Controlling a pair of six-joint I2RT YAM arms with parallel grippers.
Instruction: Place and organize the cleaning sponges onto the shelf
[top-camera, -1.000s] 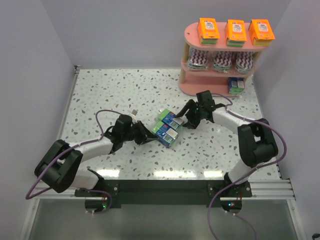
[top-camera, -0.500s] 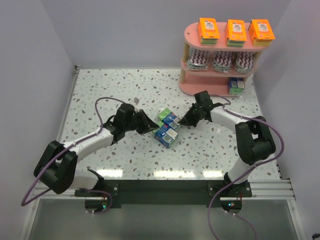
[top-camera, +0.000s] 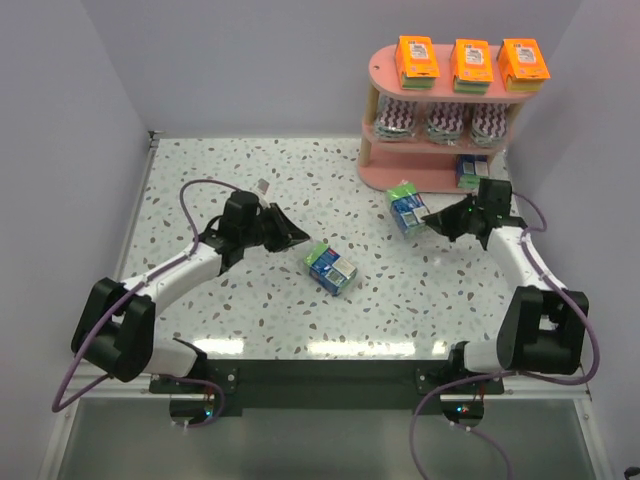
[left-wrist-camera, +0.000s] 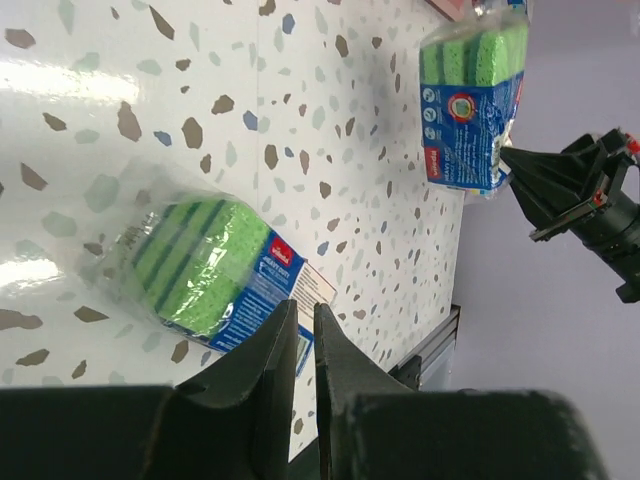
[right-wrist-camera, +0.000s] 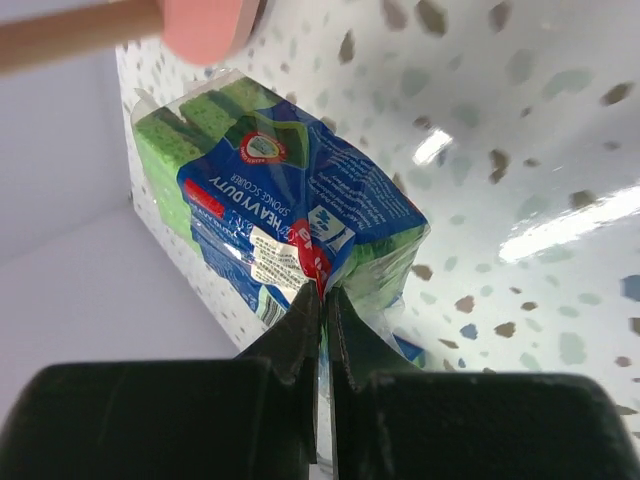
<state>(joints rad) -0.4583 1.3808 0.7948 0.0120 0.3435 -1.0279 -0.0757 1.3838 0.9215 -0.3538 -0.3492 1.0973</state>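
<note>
My right gripper (top-camera: 432, 218) (right-wrist-camera: 322, 290) is shut on the wrap edge of a blue-green sponge pack (top-camera: 406, 207) (right-wrist-camera: 270, 200), which hangs just in front of the pink shelf (top-camera: 385, 178). A second blue-green pack (top-camera: 332, 267) (left-wrist-camera: 200, 275) lies on the table. My left gripper (top-camera: 300, 238) (left-wrist-camera: 303, 305) hovers just left of it, jaws shut and empty. The shelf's top tier carries three orange packs (top-camera: 472, 62). Three purple-white zigzag packs (top-camera: 445, 120) sit on its middle tier. One blue-green pack (top-camera: 472, 170) is on the bottom tier.
The speckled table (top-camera: 220, 180) has walls at the back and both sides. A pink shelf board (right-wrist-camera: 205, 25) and a wooden post (right-wrist-camera: 70, 30) show at the top of the right wrist view. In the left wrist view the held pack (left-wrist-camera: 470, 110) hangs off my right gripper (left-wrist-camera: 560, 185).
My right gripper closed on one of the two blue-green packs and carried it right, toward the shelf. My left arm rose a little, staying near the other pack.
</note>
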